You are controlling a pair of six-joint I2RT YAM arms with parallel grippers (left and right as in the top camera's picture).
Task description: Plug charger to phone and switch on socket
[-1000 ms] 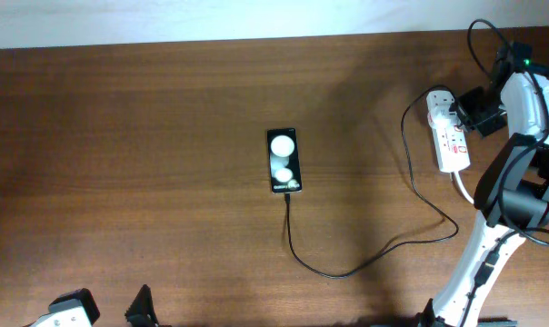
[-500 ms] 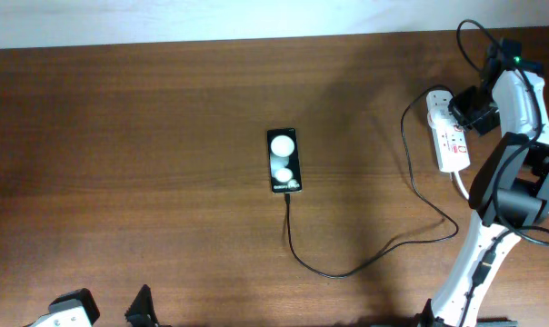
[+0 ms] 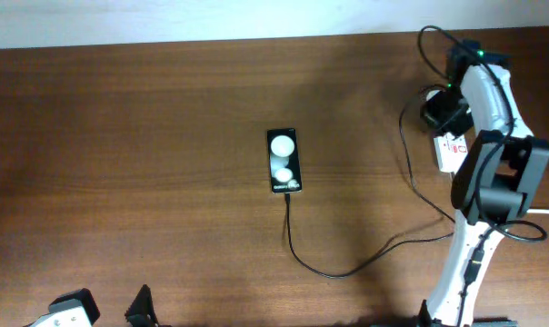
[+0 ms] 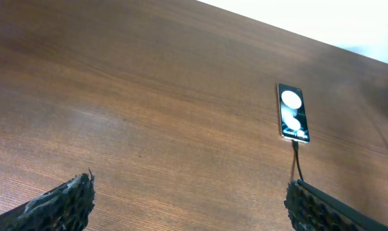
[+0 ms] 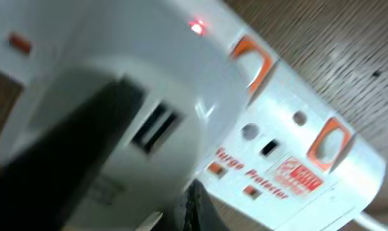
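Observation:
The phone lies flat at the table's middle, its glossy face showing two white patches; it also shows in the left wrist view. The charger, a thin black cable, runs from the phone's near end in a loop to the socket at the far right. My right gripper is shut, its tip right beside the socket's white plug adapter. A red light glows on the strip. My left gripper is open and empty, high at the near left.
The right arm stretches over the table's right edge and hides much of the socket's far end. The white wall edge runs along the back of the table. Orange switches sit on the strip.
My right gripper has swung left and now sits over the socket's far end, covering the plug adapter in the overhead view. The phone, cable and left arm have not moved.

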